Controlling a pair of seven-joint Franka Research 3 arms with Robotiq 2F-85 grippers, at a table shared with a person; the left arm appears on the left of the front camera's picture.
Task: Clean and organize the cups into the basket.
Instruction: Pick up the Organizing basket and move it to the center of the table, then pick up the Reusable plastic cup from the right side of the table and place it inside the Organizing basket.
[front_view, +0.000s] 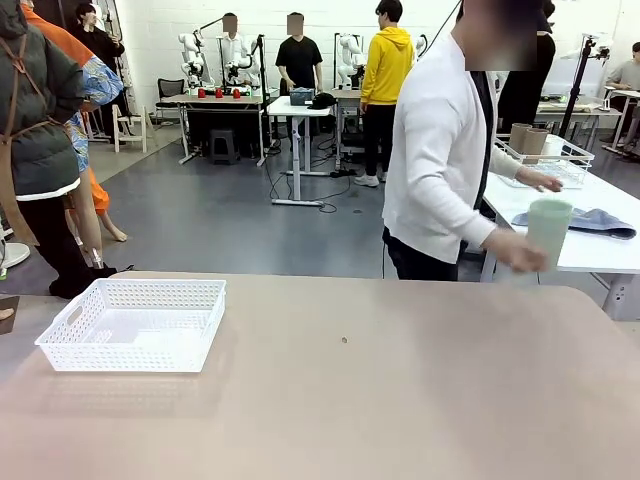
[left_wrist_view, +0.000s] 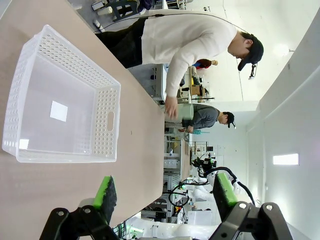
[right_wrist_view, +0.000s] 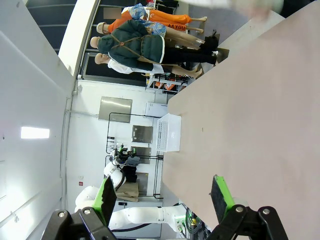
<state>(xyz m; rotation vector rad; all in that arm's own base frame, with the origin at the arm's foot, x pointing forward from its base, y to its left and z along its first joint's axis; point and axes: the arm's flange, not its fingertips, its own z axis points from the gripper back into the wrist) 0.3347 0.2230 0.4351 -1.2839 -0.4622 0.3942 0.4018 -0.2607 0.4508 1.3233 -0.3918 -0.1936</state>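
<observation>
The white lattice basket (front_view: 130, 357) stands empty at the left of the tan table (front_view: 400, 400). A person in a white top stands at the far right edge and holds a pale mint green cup (front_view: 548, 232) upright in one hand, just beyond the table. Two tan-brown cups (front_view: 527, 138) stand in a wire basket (front_view: 560, 165) on the white table behind. In the left wrist view my left gripper (left_wrist_view: 165, 192) is open above the table beside the basket (left_wrist_view: 106, 120), and the green cup (left_wrist_view: 187, 111) shows farther off. My right gripper (right_wrist_view: 165, 192) is open over bare tabletop, with the basket (right_wrist_view: 168, 132) far off.
A blue-grey cloth (front_view: 590, 222) lies on the white table behind the person. Other people and work tables fill the room beyond. A small dark speck (front_view: 344, 340) marks the middle of the tan table.
</observation>
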